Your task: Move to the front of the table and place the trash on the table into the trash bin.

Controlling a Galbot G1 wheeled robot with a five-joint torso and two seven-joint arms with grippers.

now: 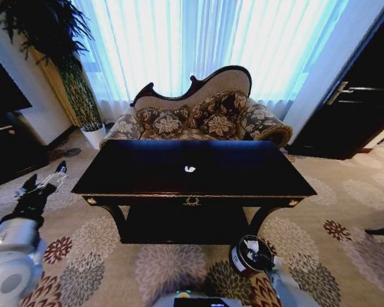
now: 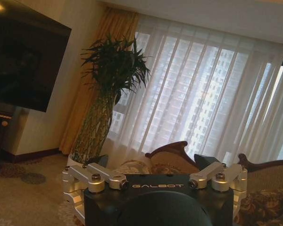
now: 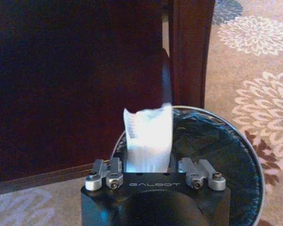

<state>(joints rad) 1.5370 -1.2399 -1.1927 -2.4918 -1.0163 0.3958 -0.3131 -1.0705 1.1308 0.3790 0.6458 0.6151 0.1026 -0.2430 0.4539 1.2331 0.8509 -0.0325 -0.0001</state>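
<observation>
- Head view: the dark glossy desk (image 1: 147,173) stands square ahead with a gold emblem (image 1: 192,201) on its front rail; one white paper wad (image 1: 190,169) lies near the middle of its top, well apart from both arms
- Head view: the trash bin (image 1: 249,254) stands on the patterned carpet (image 1: 345,256) in front of the desk's right leg, with the right arm just beside it at the lower edge
- Head view: the left claw (image 1: 43,181) is raised out to the left of the desk, over the carpet; a floral sofa (image 1: 198,118) sits behind the desk
- Left wrist view: "GALBOT" reads on the black claw body; the left claw (image 2: 153,162) is spread wide with nothing between its fingers, facing a potted plant (image 2: 108,94) and sheer curtains (image 2: 212,94)
- Right wrist view: "GALBOT" again on the body; the right claw (image 3: 148,162) lets go of a white paper piece (image 3: 148,136) directly above the open trash bin (image 3: 236,155), whose pale rim (image 3: 257,160) and dark liner lie just beyond the fingers, beside the desk leg (image 3: 191,47)
</observation>
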